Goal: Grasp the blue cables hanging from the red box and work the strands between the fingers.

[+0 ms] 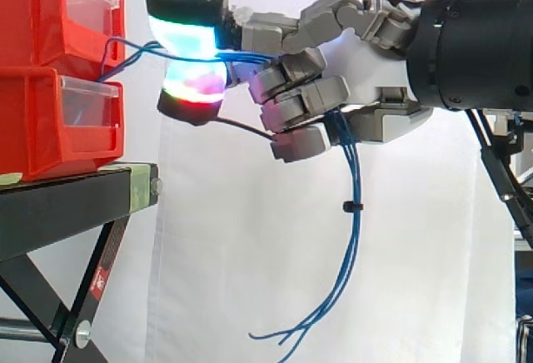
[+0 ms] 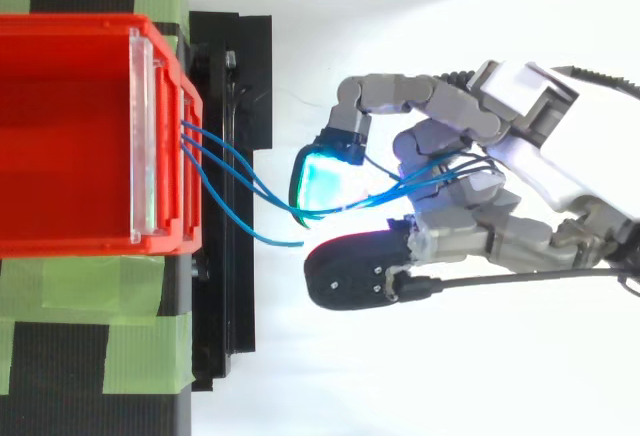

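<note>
Two red bins are stacked at the left, the upper red box (image 1: 33,13) (image 2: 60,136) above the lower one (image 1: 42,130). Several thin blue cables (image 2: 225,181) leave the lower box's top edge and run right into my hand (image 1: 366,72) (image 2: 590,146). The hand is level with the upper box, a short way right of it. Its glowing fingertips (image 1: 187,34) pinch the strands from above and below, cyan on top, magenta beneath. Behind the pinch the cables pass among the curled fingers and hang down (image 1: 354,238), bound by a small black tie, with loose ends fanning out low.
The bins rest on a black stand (image 1: 75,196) with green tape strips (image 2: 140,351) along its top. A white curtain hangs behind. Open air lies under and right of the hand, where the cable ends dangle.
</note>
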Controlling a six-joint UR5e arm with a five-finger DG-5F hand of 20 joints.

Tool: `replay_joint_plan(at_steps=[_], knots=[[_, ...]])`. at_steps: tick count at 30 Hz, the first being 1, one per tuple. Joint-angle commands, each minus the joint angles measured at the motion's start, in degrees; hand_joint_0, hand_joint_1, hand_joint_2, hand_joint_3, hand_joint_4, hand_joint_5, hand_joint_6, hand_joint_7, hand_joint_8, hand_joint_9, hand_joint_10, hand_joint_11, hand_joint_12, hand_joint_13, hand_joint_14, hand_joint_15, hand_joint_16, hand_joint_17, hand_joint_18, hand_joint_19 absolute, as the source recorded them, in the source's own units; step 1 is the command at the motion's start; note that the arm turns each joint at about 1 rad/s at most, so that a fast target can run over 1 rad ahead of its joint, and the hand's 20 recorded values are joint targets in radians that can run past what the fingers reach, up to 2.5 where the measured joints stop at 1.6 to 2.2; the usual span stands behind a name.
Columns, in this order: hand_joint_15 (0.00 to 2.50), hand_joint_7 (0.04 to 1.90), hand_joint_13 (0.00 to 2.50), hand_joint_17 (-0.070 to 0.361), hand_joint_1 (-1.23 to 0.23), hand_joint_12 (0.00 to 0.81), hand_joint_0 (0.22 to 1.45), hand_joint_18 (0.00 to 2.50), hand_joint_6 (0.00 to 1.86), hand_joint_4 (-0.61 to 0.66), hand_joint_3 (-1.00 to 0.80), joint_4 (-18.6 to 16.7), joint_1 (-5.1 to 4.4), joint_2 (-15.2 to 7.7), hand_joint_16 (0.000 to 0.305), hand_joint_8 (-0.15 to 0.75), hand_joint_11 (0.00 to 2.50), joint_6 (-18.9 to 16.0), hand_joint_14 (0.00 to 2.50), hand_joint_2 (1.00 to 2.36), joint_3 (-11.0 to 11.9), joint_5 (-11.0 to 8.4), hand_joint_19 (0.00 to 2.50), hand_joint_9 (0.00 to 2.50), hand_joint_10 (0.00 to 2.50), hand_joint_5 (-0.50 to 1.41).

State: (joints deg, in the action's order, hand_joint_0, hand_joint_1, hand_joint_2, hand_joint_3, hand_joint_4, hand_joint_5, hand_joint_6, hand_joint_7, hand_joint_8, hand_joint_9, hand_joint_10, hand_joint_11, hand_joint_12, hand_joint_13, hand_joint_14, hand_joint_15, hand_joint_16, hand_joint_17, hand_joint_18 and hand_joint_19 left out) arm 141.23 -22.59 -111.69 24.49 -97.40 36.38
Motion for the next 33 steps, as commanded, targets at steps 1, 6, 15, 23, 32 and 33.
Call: replay_joint_plan(at_steps=[1,6,15,23,32,33], knots=[[1.29,1.27,1.02,0.142,-0.72,0.431,0.87,1.39,0.83,0.22,-0.58,-1.4,0.0,0.0,0.063,0.35,1.99,2.1,2.5,1.01,0.0,0.0,1.65,0.91,2.5,-0.03],[1.29,1.19,1.02,0.142,-0.71,0.431,0.92,1.39,1.03,0.24,-0.4,-1.7,0.0,0.0,0.063,0.35,1.99,2.8,2.5,1.02,0.0,-0.08,1.65,0.91,2.5,-0.06],[1.29,1.23,1.02,0.142,-0.63,0.431,0.76,1.39,0.9,0.24,-0.84,-1.7,0.0,0.0,0.063,0.35,1.99,2.8,2.5,1.01,0.0,-0.61,1.65,0.91,2.5,-0.02],[1.29,1.23,1.02,0.142,-0.62,0.431,0.74,1.39,0.87,0.25,-0.9,-1.7,-0.17,0.0,0.063,0.35,1.99,6.1,2.5,1.0,0.0,-3.51,1.65,0.91,2.5,-0.02],[1.29,1.25,1.02,0.142,-0.65,0.431,0.79,1.39,0.87,0.25,-0.82,-3.9,-0.35,0.0,0.063,0.35,1.99,9.7,2.5,1.01,0.0,-8.08,1.65,0.91,2.5,-0.01],[1.29,1.26,1.02,0.142,-0.65,0.431,0.79,1.39,0.87,0.25,-0.82,-4.2,-0.44,0.0,0.063,0.35,1.99,9.8,2.5,1.01,0.0,-9.05,1.65,0.91,2.5,-0.01]])
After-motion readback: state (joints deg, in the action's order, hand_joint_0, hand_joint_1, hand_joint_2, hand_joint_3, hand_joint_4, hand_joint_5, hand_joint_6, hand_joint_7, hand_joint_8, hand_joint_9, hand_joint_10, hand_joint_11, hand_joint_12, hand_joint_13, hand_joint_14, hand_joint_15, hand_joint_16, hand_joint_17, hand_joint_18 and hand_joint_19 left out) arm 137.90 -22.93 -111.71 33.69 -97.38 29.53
